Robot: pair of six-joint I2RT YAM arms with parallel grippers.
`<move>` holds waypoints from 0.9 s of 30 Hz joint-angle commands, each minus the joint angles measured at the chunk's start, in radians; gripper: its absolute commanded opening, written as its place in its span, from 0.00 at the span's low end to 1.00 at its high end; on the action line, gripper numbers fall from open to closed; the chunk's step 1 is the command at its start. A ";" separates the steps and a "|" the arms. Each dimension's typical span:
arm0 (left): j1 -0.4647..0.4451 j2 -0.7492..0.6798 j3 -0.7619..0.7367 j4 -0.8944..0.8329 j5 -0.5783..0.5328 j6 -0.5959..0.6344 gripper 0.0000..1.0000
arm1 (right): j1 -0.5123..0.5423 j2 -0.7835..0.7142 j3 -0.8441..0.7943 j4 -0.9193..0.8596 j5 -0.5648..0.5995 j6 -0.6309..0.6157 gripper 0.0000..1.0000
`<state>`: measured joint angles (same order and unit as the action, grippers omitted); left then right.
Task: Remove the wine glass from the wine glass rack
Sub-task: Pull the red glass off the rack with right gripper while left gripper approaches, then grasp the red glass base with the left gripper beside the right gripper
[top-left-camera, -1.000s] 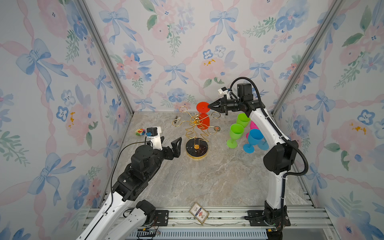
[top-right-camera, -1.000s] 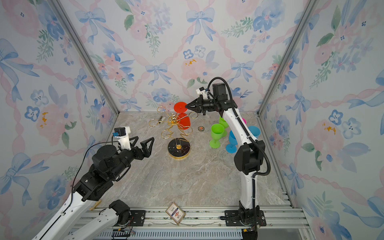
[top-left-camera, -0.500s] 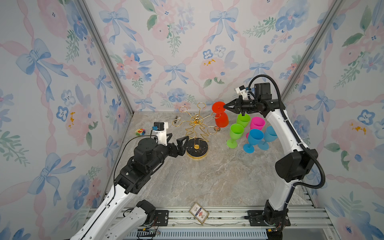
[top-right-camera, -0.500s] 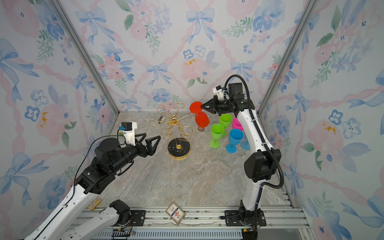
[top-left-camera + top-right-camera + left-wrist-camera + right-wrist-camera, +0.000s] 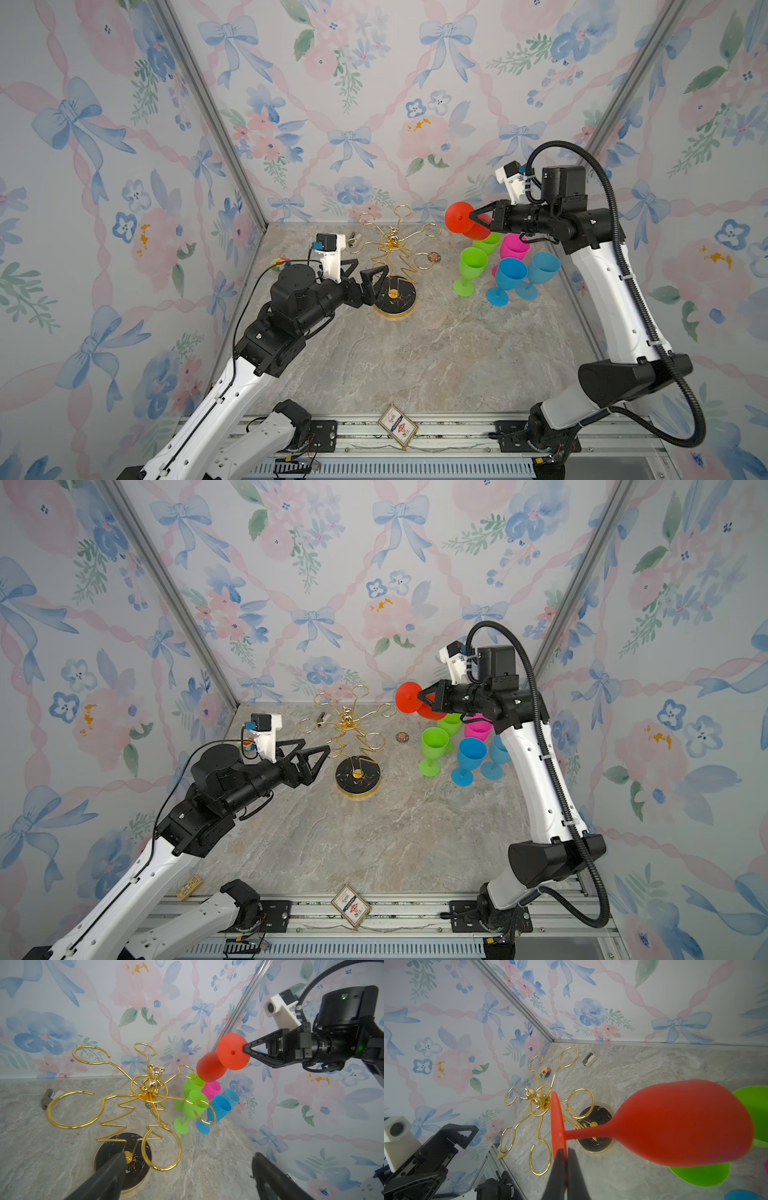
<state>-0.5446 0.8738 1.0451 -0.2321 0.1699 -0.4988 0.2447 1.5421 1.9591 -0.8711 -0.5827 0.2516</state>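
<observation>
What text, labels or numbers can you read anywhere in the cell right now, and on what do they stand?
No text can be read in any view.
Card on the front rail: red and blue printed design, lettering too small to read.
Gold tag at the table's front left edge: markings too blurred to read.
Red wine glass and wine glass rack: no print visible.

From the right wrist, the red wine glass point(image 5: 685, 1126) hides most of a green glass point(image 5: 758, 1109).
</observation>
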 commanded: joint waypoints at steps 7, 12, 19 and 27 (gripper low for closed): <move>-0.008 0.046 0.052 0.185 0.232 -0.082 0.95 | 0.136 -0.268 -0.216 0.109 0.175 -0.170 0.00; -0.023 0.085 0.023 0.375 0.411 -0.175 0.91 | 0.196 -0.315 -0.250 0.097 0.156 -0.176 0.00; -0.064 0.151 0.036 0.497 0.517 -0.215 0.86 | 0.290 -0.357 -0.300 0.129 0.107 -0.142 0.00; -0.073 0.201 0.040 0.568 0.565 -0.281 0.77 | 0.352 -0.403 -0.332 0.154 0.092 -0.125 0.00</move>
<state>-0.6098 1.0611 1.0698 0.2691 0.6796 -0.7448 0.5800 1.1717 1.6394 -0.7609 -0.4664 0.1093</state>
